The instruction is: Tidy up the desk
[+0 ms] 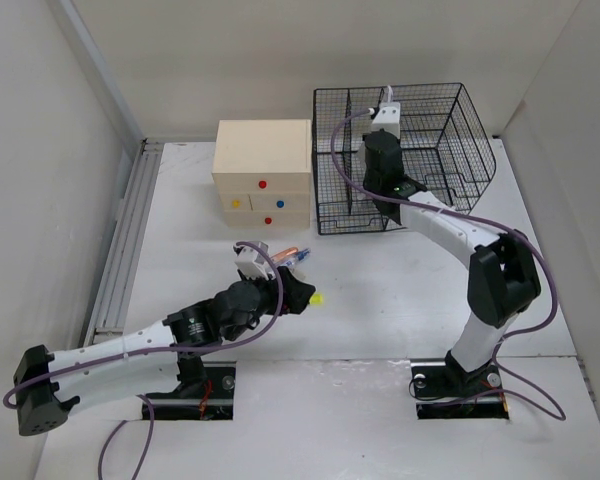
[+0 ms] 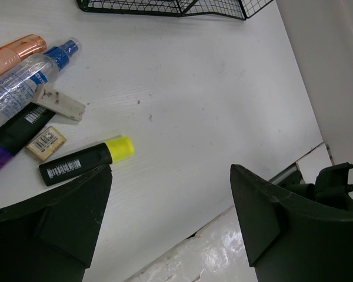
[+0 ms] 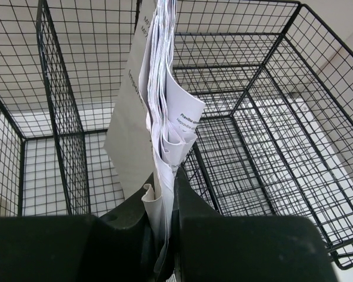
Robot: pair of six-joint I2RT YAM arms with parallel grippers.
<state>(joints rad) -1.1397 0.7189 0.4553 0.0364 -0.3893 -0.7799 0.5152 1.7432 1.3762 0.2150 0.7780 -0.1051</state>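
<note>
**A:** Where is the left gripper (image 2: 170, 176)?

**B:** Well above the desk (image 1: 380, 300), near its middle, with the jaws spread wide and nothing between them. Bare white tabletop fills the gap.

**A:** What lies close to it?

**B:** A black highlighter (image 2: 85, 161) with a yellow cap lies flat just beyond one finger. Past it is a loose cluster on the desk: a small tan eraser (image 2: 46, 143), a smudged white block (image 2: 62, 103), a clear spray bottle (image 2: 23, 82) with a blue cap, and an orange tube (image 2: 15, 53).

**A:** And the right gripper (image 3: 167, 176)?

**B:** It is at the far right of the desk, reaching into the wire mesh organizer (image 1: 450, 130). Its fingers are pressed together on a sheaf of folded papers (image 3: 165, 88), which stand up from the grip beside a divider. I cannot tell which compartment they are over.

**A:** How does the desk itself lie?

**B:** It stretches away from both arm bases, with a metal rail (image 1: 125, 230) along its left edge. A drawer box (image 1: 263, 160) stands at the far side, just left of the organizer.
</note>
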